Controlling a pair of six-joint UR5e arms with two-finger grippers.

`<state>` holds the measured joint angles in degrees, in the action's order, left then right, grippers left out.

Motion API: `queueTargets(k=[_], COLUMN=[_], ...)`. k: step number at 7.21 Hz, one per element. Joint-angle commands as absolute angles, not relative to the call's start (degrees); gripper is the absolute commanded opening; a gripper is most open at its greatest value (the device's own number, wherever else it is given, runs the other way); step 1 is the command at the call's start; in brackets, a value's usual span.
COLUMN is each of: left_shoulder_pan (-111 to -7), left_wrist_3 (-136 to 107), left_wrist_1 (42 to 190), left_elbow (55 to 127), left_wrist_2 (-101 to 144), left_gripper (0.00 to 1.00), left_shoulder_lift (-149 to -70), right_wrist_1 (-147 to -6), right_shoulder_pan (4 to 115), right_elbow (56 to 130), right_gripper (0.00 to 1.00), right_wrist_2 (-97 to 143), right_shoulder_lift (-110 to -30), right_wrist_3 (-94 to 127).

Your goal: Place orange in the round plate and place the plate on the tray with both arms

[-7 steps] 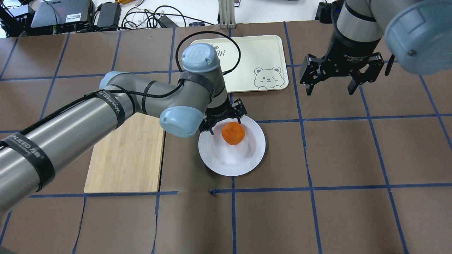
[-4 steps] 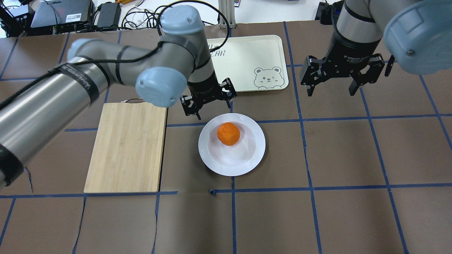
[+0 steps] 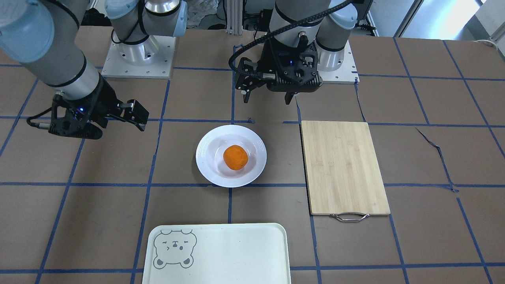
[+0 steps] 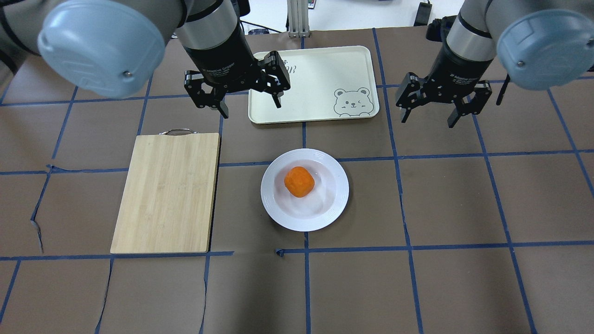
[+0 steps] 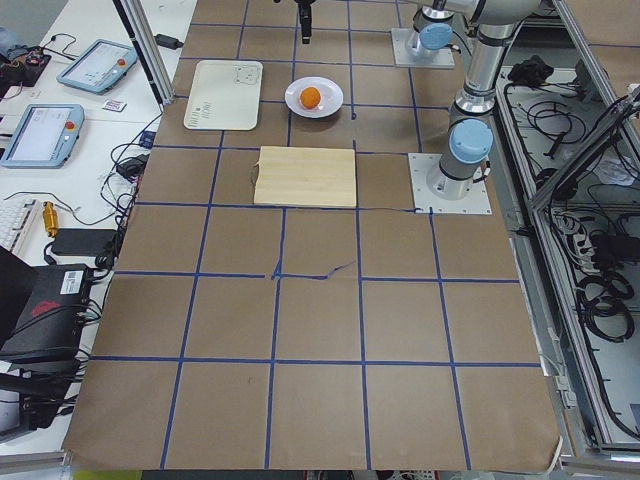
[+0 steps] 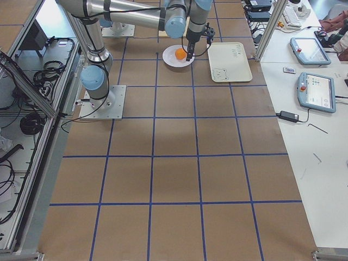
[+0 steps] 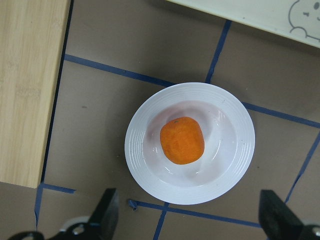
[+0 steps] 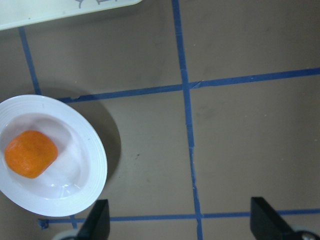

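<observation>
The orange lies in the sunken centre of the white round plate at mid-table, with nothing touching either. In the front-facing view the orange sits slightly off the centre of the plate. The cream tray with its bear face lies beyond the plate, holding nothing. My left gripper hangs open over the plate, well above the table. My right gripper hangs open to the right of the tray. The left wrist view looks straight down on the orange.
A bamboo cutting board with a metal handle lies to the left of the plate. Blue tape lines cross the brown table cover. Cables and devices sit past the far edge.
My left gripper has pulled away from the orange and risen high over the plate, staying open. The orange stays in the plate. The right gripper has barely shifted.
</observation>
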<state>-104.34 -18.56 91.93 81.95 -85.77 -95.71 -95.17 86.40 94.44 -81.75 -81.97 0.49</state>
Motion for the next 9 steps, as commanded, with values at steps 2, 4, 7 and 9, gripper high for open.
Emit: queueTargets(k=[2, 4, 7, 9], left_shoulder_pan=[-101.6, -93.0, -91.3, -91.4], left_wrist_3=[-13.2, -2.5, -2.0, -2.2], left_wrist_1=[91.4, 91.6, 91.6, 91.6], left_elbow=[85.2, 85.2, 85.9, 86.1], left_wrist_2=[-91.7, -91.8, -91.6, -91.1], left_gripper=[1.0, 1.0, 1.0, 1.0], left_shoulder_lift=[-92.7, -90.9, -90.4, -90.4], right_wrist_1=[-109.2, -117.2, -128.8, -136.1], right_shoulder_pan=[86.3, 86.3, 86.5, 87.2], right_elbow=[101.6, 106.0, 114.1, 117.9], right_gripper=[1.0, 1.0, 1.0, 0.96], right_wrist_2=[-77.1, -69.0, -59.7, -59.0], right_shoulder_lift=[-74.4, -71.7, -69.5, -68.2], right_wrist_3=[-11.0, -12.2, -11.7, -11.6])
